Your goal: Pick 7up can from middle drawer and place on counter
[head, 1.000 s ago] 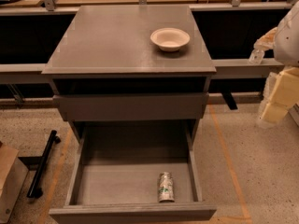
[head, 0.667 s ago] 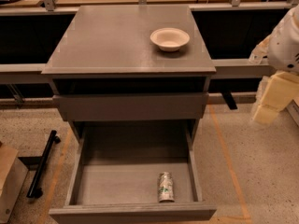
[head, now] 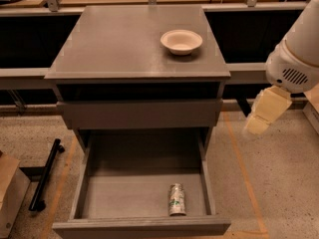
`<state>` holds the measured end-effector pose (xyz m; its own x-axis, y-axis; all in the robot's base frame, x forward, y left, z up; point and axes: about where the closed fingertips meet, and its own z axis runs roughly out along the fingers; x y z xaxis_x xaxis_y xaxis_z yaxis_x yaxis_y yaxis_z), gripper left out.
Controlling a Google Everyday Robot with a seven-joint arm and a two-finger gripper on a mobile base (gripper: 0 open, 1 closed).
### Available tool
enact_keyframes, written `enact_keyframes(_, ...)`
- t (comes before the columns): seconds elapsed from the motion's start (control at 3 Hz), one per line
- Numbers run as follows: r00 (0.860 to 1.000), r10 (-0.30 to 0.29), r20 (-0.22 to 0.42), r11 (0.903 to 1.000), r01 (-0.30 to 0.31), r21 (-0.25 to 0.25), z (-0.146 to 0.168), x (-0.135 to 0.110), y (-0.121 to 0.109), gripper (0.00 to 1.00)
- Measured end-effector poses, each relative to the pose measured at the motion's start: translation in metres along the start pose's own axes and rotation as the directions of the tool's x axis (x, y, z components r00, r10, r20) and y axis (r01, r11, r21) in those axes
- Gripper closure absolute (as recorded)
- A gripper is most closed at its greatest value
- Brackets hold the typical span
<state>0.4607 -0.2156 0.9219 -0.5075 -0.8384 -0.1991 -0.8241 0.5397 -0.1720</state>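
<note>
7up can (head: 176, 199) lying in the open middle drawer (head: 142, 227).
The gripper (head: 256, 124) hangs right of the counter (head: 119, 44), well apart from the can; whether it is apart or together cannot be told.

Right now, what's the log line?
small silvery-green 7up can: inside open deep grey drawer, near front | cream end effector: right of grey cabinet, apart from can

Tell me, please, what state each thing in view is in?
7up can: lying on its side in the middle drawer, near the front.
middle drawer: pulled open.
white bowl: upright and empty on the counter.
gripper: in the air beside the cabinet, away from the can.
</note>
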Motion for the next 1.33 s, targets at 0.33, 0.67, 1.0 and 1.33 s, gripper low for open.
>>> enact_keyframes(0.33, 0.999, 0.039, -0.001, 0.9981, -0.039, -0.048, 0.021, -0.002, 0.003, 0.0)
enact_keyframes(0.67, 0.998, 0.067, 0.022, 0.9904, -0.064, -0.123, 0.056, -0.02, 0.021, 0.0)
enact_keyframes(1.0, 0.994, 0.086, 0.064, 0.9806, -0.073, -0.182, 0.096, -0.04, 0.041, 0.0)
enact_keyframes(1.33, 0.994, 0.086, 0.064, 0.9808, -0.073, -0.181, 0.096, -0.041, 0.041, 0.0)
